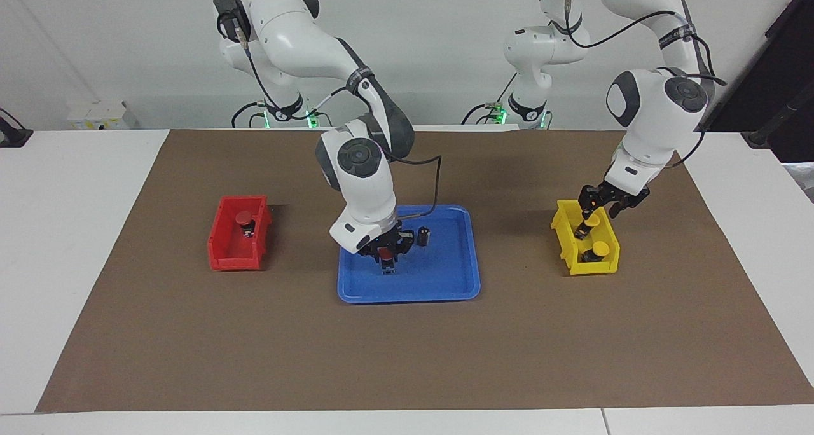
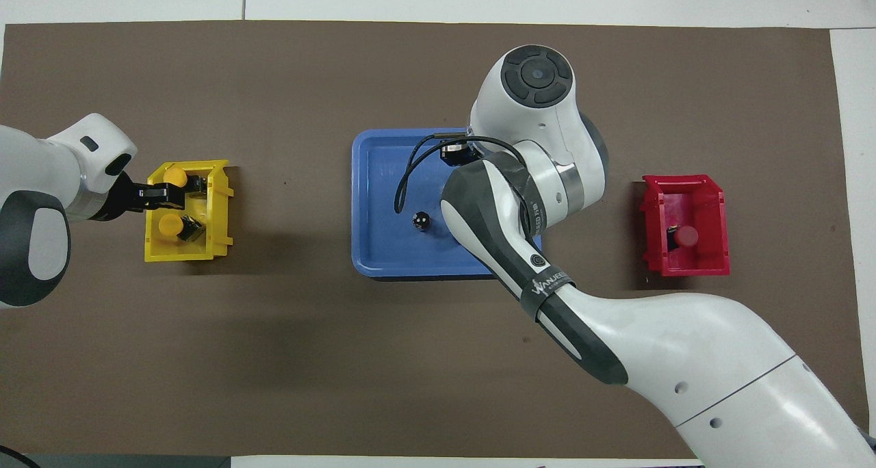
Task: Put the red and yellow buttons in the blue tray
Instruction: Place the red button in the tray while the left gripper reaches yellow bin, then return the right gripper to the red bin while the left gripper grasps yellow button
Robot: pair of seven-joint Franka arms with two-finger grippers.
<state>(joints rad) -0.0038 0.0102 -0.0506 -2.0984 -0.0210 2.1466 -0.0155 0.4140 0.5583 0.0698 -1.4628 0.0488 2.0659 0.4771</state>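
Observation:
My right gripper (image 1: 386,261) is low in the blue tray (image 1: 445,282), shut on a red button (image 1: 386,254); in the overhead view the arm hides both. The second red button (image 1: 243,217) lies in the red bin (image 1: 222,257) and shows in the overhead view too (image 2: 686,235). My left gripper (image 1: 600,210) is over the yellow bin (image 1: 591,269), fingers apart, just above the yellow button (image 1: 592,220) nearer the robots. The other yellow button (image 1: 599,250) lies beside it. From overhead, this gripper (image 2: 174,193) sits between both yellow buttons (image 2: 166,225) (image 2: 176,176).
A dark capless cylinder (image 1: 425,236) stands in the blue tray (image 2: 376,249) beside my right gripper, also seen from overhead (image 2: 421,219). The red bin (image 2: 712,266) is toward the right arm's end, the yellow bin (image 2: 154,252) toward the left arm's. A brown mat (image 1: 407,359) covers the table.

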